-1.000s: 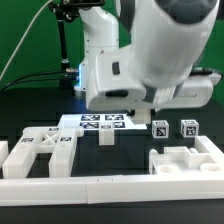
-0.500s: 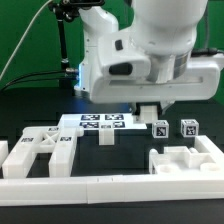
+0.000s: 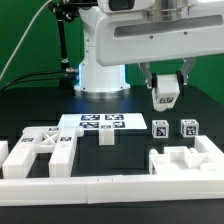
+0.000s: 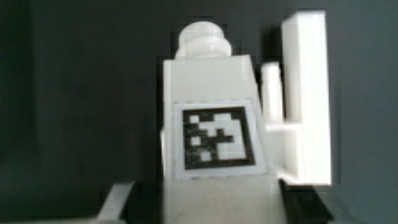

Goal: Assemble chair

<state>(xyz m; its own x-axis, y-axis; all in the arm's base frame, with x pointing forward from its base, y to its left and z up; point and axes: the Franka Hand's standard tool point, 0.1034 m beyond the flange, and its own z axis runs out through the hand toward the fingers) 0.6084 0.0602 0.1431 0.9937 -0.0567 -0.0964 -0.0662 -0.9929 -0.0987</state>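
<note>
My gripper [image 3: 166, 86] is shut on a white square chair leg [image 3: 165, 97] with a black-and-white tag and holds it high above the table at the exterior view's right. In the wrist view the leg [image 4: 214, 120] stands between the jaws, with a round peg on its far end. Two small tagged cubes [image 3: 160, 128] [image 3: 188, 127] stand on the table under it. A cross-braced white chair part [image 3: 35, 150] lies at the left. A blocky white part [image 3: 185, 158] lies at the right. A small white block [image 3: 106, 137] stands in the middle.
The marker board [image 3: 103, 121] lies flat behind the small block. A low white rim wall [image 3: 110, 186] runs along the front edge. The robot's base [image 3: 100, 70] stands at the back. Another white piece [image 4: 302, 90] shows beyond the held leg in the wrist view.
The gripper has risen from near the table and moved a little to the exterior view's right, lifting the tagged leg with it. The parts on the table have not moved.
</note>
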